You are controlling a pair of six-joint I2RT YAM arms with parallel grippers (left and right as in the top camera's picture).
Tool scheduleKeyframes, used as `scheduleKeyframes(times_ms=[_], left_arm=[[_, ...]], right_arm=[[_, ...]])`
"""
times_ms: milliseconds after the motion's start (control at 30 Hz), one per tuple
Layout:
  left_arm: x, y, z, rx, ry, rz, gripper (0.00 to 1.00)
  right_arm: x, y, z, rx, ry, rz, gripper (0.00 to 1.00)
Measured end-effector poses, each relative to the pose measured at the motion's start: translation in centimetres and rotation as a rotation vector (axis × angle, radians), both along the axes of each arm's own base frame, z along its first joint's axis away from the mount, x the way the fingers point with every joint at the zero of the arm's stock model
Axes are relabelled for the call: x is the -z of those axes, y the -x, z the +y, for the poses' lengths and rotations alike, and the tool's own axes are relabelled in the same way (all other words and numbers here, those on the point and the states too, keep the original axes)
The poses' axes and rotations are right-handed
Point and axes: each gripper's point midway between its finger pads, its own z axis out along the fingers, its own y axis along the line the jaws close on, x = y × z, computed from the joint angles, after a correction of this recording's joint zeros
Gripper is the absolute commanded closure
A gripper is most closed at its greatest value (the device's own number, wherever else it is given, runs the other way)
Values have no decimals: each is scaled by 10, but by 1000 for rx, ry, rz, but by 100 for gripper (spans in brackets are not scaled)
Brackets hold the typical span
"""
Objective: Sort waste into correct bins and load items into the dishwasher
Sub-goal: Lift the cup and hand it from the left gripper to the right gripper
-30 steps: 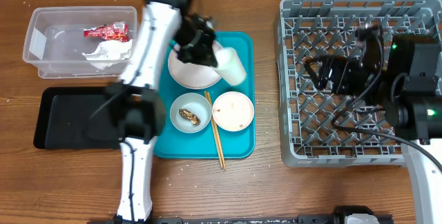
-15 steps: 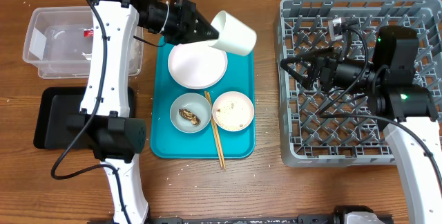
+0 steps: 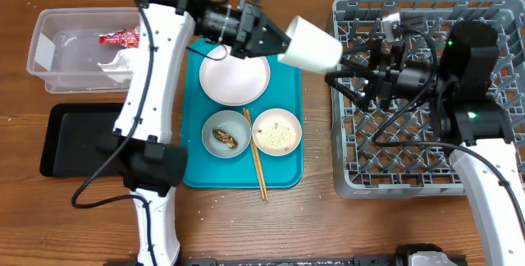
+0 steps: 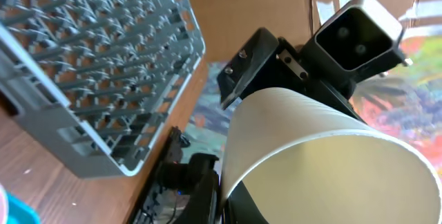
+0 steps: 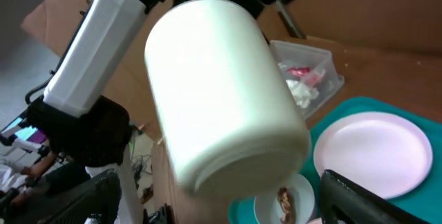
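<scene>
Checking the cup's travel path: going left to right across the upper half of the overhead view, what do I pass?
clear tub → round plate → white cup → grey dish rack

Overhead: bright, even diffuse light, only soft faint shadows on the wooden table (image 3: pixel 246 217), sharp corner to corner, no glare. Left wrist: white cup (image 4: pixel 276 127) too close to the lens, soft-edged, interior shaded. Grey rack (image 4: pixel 90 58) in better focus, colourful background at right blurred. Right wrist: cup very bright and smeared; the gripper's dark fingers (image 5: pixel 366 200) in the bottom corners out of focus.
</scene>
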Motion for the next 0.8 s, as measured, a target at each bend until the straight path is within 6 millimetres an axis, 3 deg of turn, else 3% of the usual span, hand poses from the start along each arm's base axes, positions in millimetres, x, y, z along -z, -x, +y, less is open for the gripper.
scheduleKeyframes(times_ms=[233, 500, 667, 800], left_arm=[[-2, 17, -22, 63, 12, 4, 96], [-2, 19, -24, 68, 13, 8, 96], [-3, 19, -24, 68, 15, 9, 96], [-2, 19, -24, 69, 13, 8, 72]], right_arm=[[-5, 0, 4, -7, -8, -15, 19], [-10, 1, 5, -18, -14, -45, 40], [-10, 1, 5, -19, -15, -45, 44], [-10, 0, 5, -17, -14, -49, 45]])
